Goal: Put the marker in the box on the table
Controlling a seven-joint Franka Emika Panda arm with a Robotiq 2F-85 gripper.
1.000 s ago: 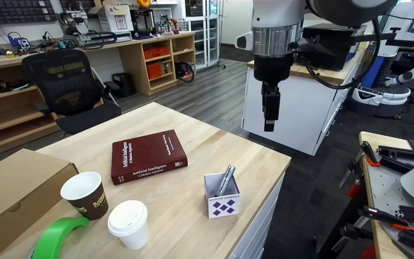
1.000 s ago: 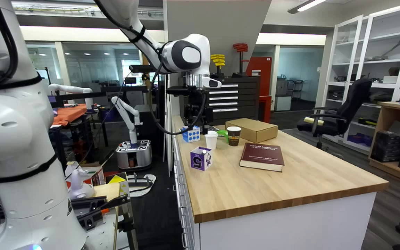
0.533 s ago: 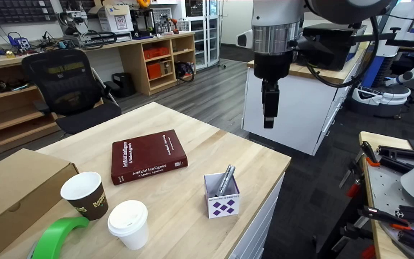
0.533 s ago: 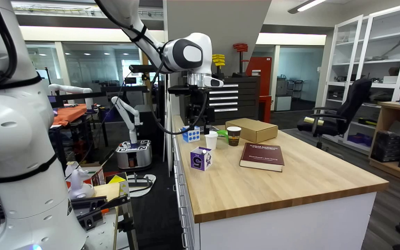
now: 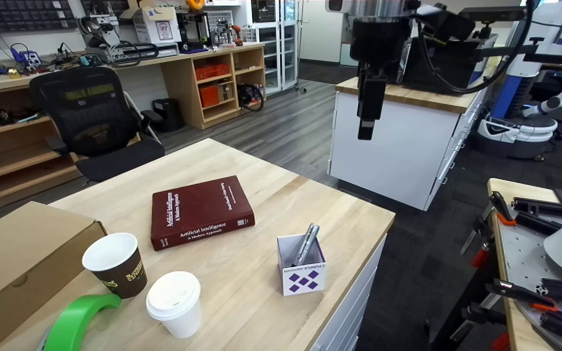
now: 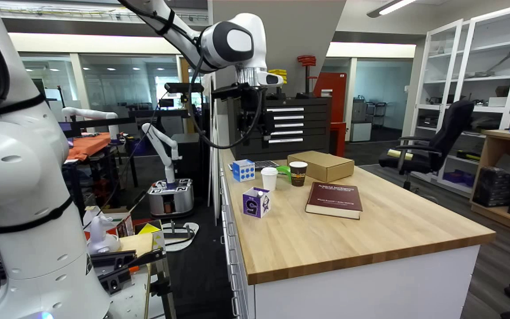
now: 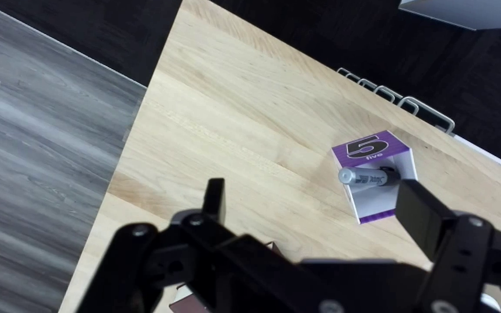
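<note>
In an exterior view, the gray marker (image 5: 305, 246) is inside the small purple-and-white box (image 5: 303, 281), leaning, with its top end poking out past the rim. That box sits pretty close to the edge of the wooden table (image 5: 242, 282) that's over the drawers (image 5: 359, 295). The dark red Artificial Intelligence book (image 5: 200, 212) lies flat, farther in from that edge. The white lidded cup (image 5: 173, 300), brown paper cup (image 5: 120, 273) and cardboard box (image 5: 32, 258) all sit farther along, away from the corner closest to the marker.

In an exterior view there's also a blue-and-white box (image 6: 243, 170) right by the drawer edge, near the white lidded cup. The arm (image 6: 237, 46) is up high, well above the table.

Wrist view: the gripper (image 7: 313, 200) has its jaws spread nice and wide, and you can see the marker leaning in its box.
</note>
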